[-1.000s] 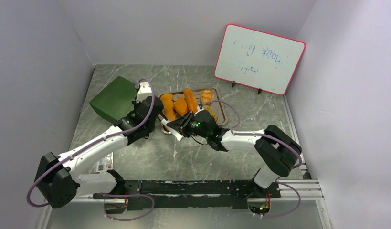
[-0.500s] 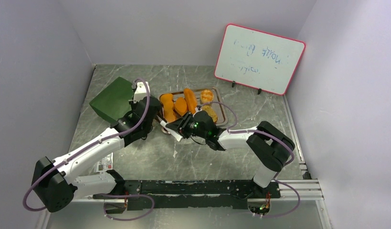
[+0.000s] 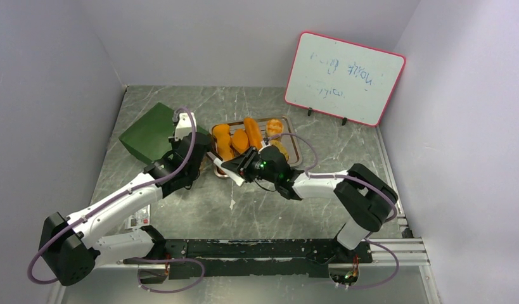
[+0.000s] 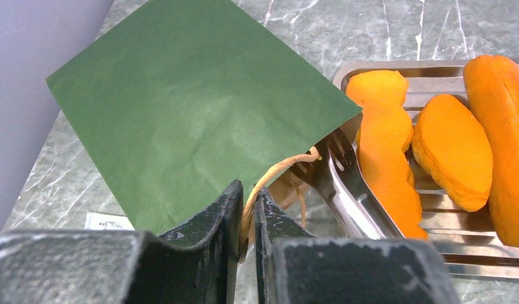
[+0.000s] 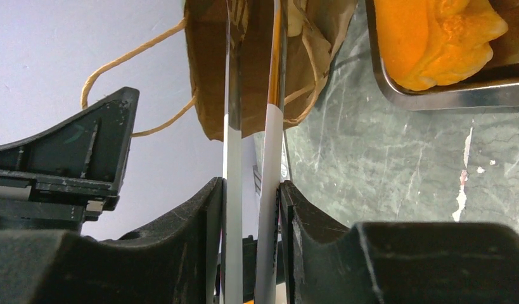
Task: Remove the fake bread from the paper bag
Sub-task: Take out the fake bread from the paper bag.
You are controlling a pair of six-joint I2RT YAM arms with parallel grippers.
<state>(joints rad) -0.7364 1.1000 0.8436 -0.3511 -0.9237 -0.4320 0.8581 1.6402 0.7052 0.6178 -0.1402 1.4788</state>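
Note:
The paper bag (image 3: pixel 149 131) lies on its side, dark green outside (image 4: pixel 193 107) and brown inside (image 5: pixel 209 76). My left gripper (image 4: pixel 247 206) is shut on its tan cord handle (image 4: pixel 279 168) at the bag's mouth. My right gripper (image 5: pixel 251 212) is shut on metal tongs (image 5: pixel 256 95), whose tips reach into the open mouth. The tongs (image 4: pixel 345 187) also show in the left wrist view beside the bag's edge. Several pieces of fake bread (image 3: pixel 234 140) lie on the silver tray (image 3: pixel 293 144), among them a long loaf (image 4: pixel 386 152) and an oval roll (image 4: pixel 456 149). The bag's inside is partly visible.
A whiteboard (image 3: pixel 344 77) with a red rim stands at the back right. A small white label (image 3: pixel 137 220) lies on the marble table near the left arm. Grey walls close in the left, back and right sides.
My left wrist has drawn slightly left and toward me with the handle in its jaws. The right arm and tongs stay at the bag's mouth.

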